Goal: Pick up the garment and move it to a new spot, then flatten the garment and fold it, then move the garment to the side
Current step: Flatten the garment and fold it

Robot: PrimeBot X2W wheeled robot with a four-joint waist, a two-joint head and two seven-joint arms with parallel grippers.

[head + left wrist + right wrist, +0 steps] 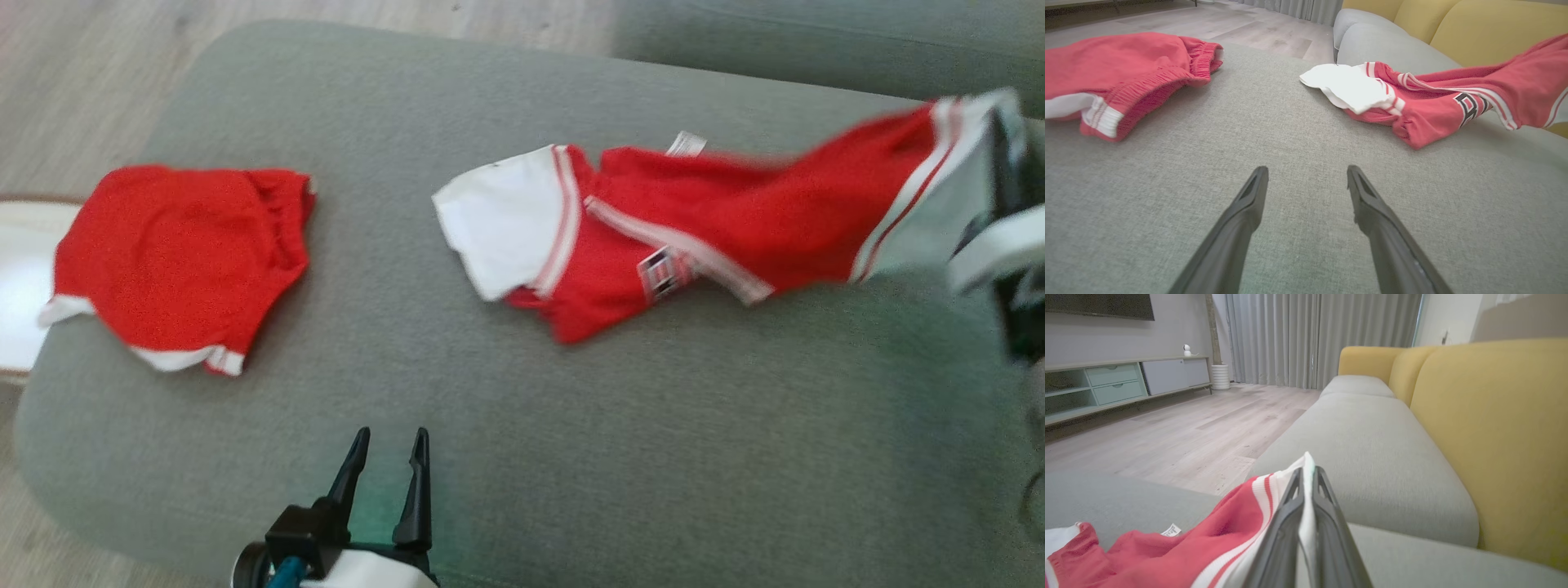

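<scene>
The right gripper [1307, 473] is clamping its jaws on the white-striped edge of the red garment [694, 229], holding that end raised at the far right of the grey cushion [571, 425]; the other end is lying on the cushion's middle. The left gripper [390, 445] is hovering at the near edge, jaws apart, empty. At the left, red shorts [180, 253] are lying.
</scene>
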